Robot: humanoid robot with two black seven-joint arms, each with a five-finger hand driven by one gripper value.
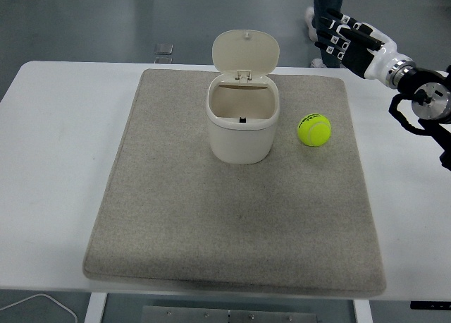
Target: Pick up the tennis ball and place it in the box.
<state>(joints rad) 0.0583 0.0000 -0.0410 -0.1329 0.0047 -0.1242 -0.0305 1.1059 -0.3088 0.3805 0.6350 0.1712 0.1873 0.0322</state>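
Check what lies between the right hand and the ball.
Head view: nothing. Only bare mat and table separate the right hand from the ball.

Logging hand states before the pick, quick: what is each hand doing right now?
Left hand: not in view.
Right hand: raised past the table's far right corner, fingers relaxed open, holding nothing; the yellow-green tennis ball lies apart on the grey mat.
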